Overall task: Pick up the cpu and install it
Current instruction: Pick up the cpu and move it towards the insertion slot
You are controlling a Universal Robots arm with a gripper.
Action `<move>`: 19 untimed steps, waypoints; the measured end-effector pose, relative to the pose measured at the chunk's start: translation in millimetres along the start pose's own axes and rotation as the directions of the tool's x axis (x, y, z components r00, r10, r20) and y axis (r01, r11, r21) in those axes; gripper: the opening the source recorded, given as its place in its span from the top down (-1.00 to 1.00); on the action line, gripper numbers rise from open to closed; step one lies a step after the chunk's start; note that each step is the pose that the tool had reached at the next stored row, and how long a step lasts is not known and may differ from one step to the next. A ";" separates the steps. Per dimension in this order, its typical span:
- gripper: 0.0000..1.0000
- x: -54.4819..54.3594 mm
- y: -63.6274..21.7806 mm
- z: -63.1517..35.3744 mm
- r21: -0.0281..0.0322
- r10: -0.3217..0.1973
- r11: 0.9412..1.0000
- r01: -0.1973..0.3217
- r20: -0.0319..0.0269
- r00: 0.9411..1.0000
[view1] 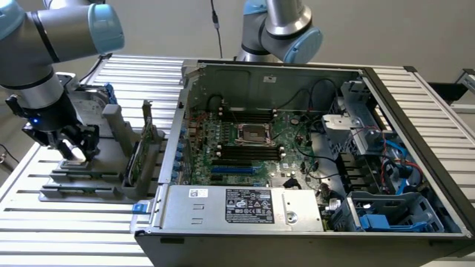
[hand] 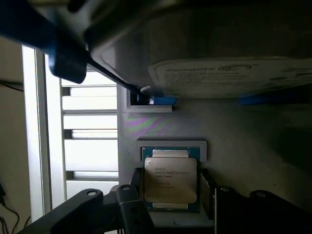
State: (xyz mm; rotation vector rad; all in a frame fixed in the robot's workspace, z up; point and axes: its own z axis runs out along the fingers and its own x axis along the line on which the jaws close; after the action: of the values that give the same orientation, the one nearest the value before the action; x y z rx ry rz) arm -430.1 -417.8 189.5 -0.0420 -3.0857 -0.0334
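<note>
Slatted metal tabletop point(view1: 67, 222), open computer case point(view1: 386, 94) toward the exterior view's right. Toward its left, arm point(view1: 44, 83) bent over, wrist pointing straight down, gripper point(view1: 74, 156) lowered onto a grey holder point(view1: 82, 181). In the holder's recess, flat, the cpu point(hand: 170, 178) — fingers point(hand: 208, 192) set wide, pressing against two opposite edges, clasping it while seated.

Count: 1 cpu point(hand: 170, 179), 1 hard drive point(hand: 224, 63), 1 computer case point(view1: 245, 78), 1 power supply point(view1: 245, 207), 1 slatted counter point(view1: 67, 225), 2 robot arms point(view1: 41, 67), second arm point(view1: 281, 25) top centre.
</note>
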 end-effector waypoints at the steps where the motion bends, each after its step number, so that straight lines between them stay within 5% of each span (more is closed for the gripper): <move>1: -0.08 0.1 0.1 -2.4 0.000 0.000 1.000 0.000 0.000 1.000; 19: -0.08 0.7 1.7 -77.9 0.000 -0.003 1.000 0.003 -0.002 1.000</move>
State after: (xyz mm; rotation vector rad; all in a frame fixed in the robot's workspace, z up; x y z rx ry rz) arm -426.5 -417.9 267.3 -0.0375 -3.0833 -0.0338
